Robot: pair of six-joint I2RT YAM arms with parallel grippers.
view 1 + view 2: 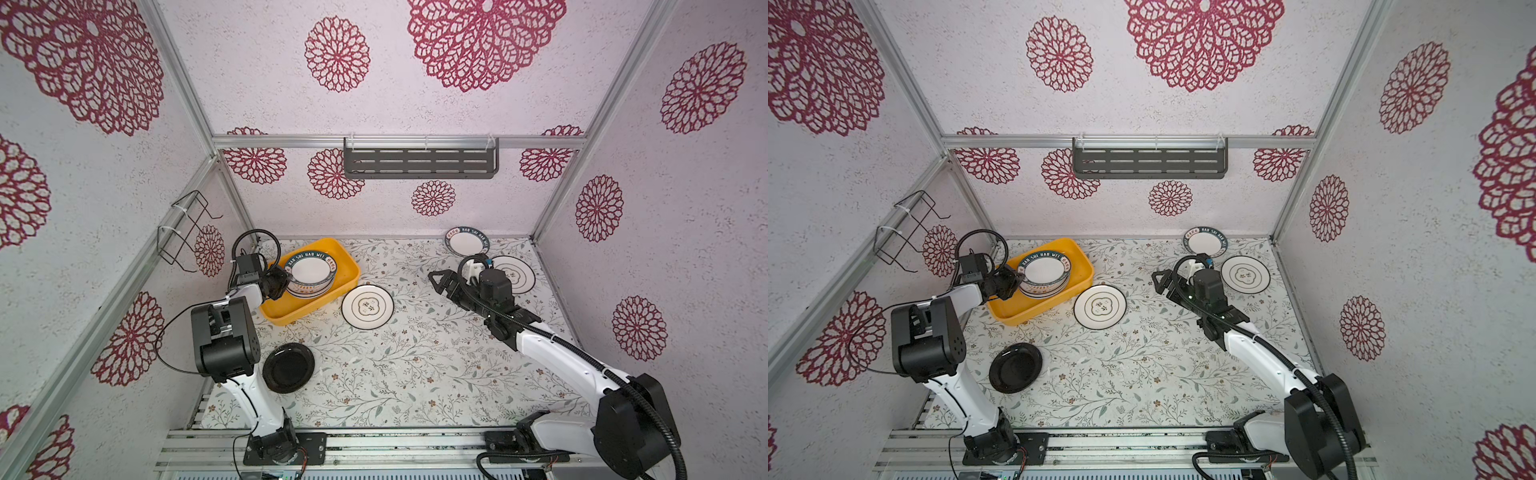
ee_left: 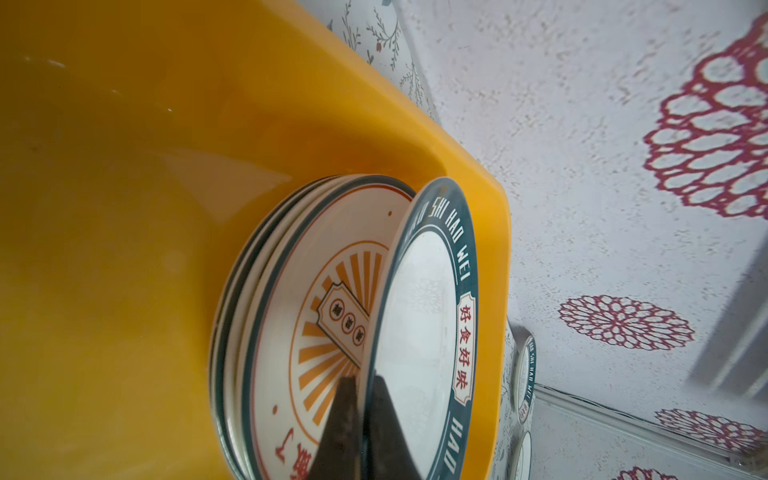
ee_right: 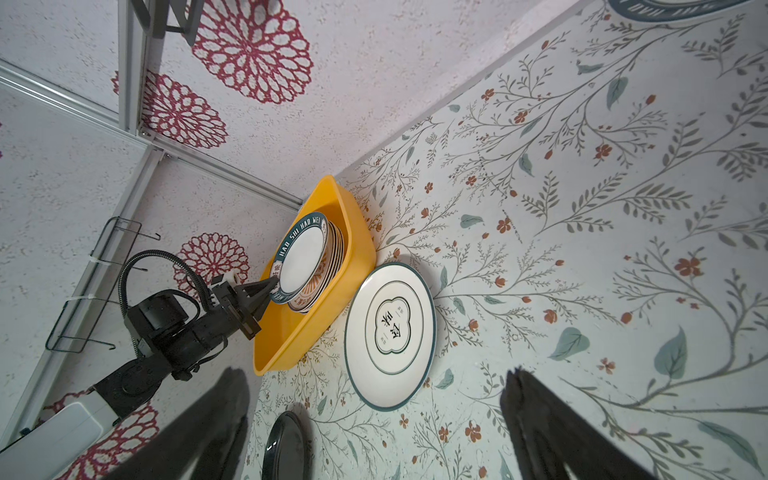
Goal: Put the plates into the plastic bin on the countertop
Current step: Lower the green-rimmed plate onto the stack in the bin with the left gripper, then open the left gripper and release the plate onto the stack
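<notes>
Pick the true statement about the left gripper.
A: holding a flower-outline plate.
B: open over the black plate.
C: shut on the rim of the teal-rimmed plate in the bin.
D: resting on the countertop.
C: the left gripper pinches the rim of the teal-rimmed plate, which tilts over the stack in the bin.

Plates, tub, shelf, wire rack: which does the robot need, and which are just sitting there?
Needed: yellow bin, stacked plates in it, teal-rimmed plate in the left hand, four plates on the countertop.
Just there: grey slotted shelf, black wire rack.
</notes>
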